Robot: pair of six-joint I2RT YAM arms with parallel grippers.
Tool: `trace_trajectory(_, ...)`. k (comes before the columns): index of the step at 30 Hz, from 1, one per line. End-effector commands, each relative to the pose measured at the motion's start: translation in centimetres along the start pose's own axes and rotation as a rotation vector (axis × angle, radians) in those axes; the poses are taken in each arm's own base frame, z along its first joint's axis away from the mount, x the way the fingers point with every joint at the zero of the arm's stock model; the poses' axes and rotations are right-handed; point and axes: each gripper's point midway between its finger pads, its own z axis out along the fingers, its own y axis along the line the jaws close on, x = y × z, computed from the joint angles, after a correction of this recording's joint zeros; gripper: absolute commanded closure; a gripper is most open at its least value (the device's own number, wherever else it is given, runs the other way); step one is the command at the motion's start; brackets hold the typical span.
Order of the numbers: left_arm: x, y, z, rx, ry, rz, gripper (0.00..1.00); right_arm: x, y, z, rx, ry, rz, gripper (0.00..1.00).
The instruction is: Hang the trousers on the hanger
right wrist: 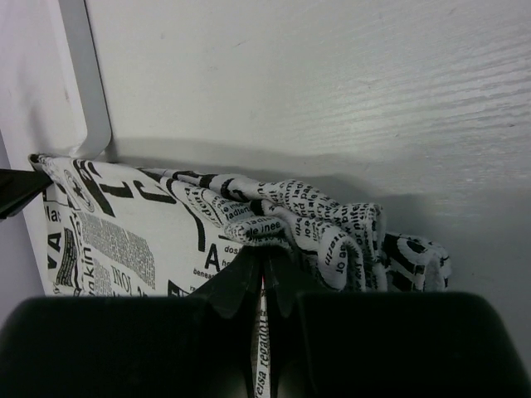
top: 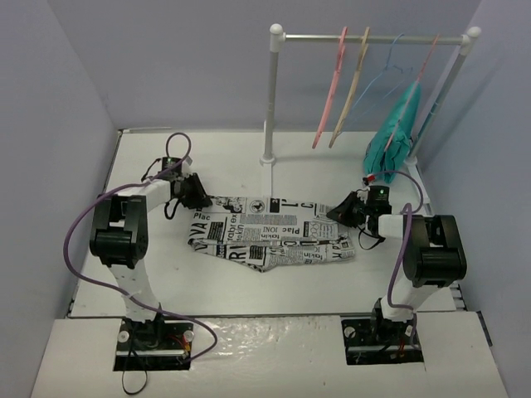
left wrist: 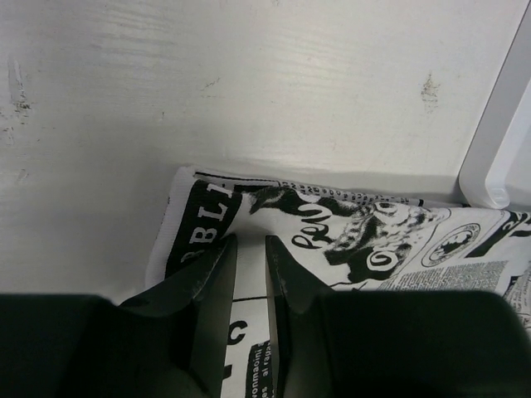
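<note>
Right gripper (right wrist: 264,259) was clamped tight on the trousers (top: 265,236), with a thin printed strip of cloth pinched between its fingers. Cloth was bunched into folds just ahead and right of the tips. The rest lay flat off to their left. A white rack foot (right wrist: 83,83) ran away ahead-left, past the cloth's edge.

Left gripper (left wrist: 249,247): jaws stood a narrow slit apart at the trousers' corner, and cloth showed through the slit. Couldn't tell whether it pinched the cloth or only sat over it. Printed cloth spread ahead and right of the tips, with bare table (left wrist: 249,83) beyond.

Trousers lay flat on the table, stretched between the two grippers, one at each end.

Farther out, past both grippers, was the rack rail (top: 373,38). It carried:
- the pink hanger (top: 332,83), nearest the left post (top: 271,99)
- a tan hanger (top: 351,83) just beside it
- a blue wire hanger (top: 390,66)
- a teal garment (top: 398,128) at the far end, beyond the right gripper

The pink hanger was well apart from the trousers.
</note>
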Motion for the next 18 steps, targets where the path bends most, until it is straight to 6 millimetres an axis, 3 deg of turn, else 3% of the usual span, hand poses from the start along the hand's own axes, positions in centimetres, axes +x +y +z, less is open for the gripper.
trace_trajectory(1, -2.0, 1.5, -1.4, -0.002, -0.057, -0.041, 0.82, -1.0, -0.9, -0.1, 0.049, -0.038, -0.057, 1.00)
trace_trajectory(6, -1.0, -0.9, -6.6, 0.046, -0.071, -0.017, 0.81, -3.0, 0.9, -1.1, 0.076, -0.073, -0.149, 1.00)
trace_trajectory(10, 3.1, -0.7, -8.8, 0.058, -0.032, -0.045, 0.84, -3.4, 1.5, -1.5, 0.071, -0.081, -0.168, 1.00)
trace_trajectory(13, 5.2, 0.2, -9.2, 0.036, -0.012, -0.066, 0.90, -3.3, 1.4, -1.6, 0.072, -0.082, -0.170, 1.00)
trace_trajectory(18, 10.0, 3.4, -7.4, -0.031, 0.092, -0.148, 0.99, -2.8, 0.6, -1.4, 0.092, -0.075, -0.163, 1.00)
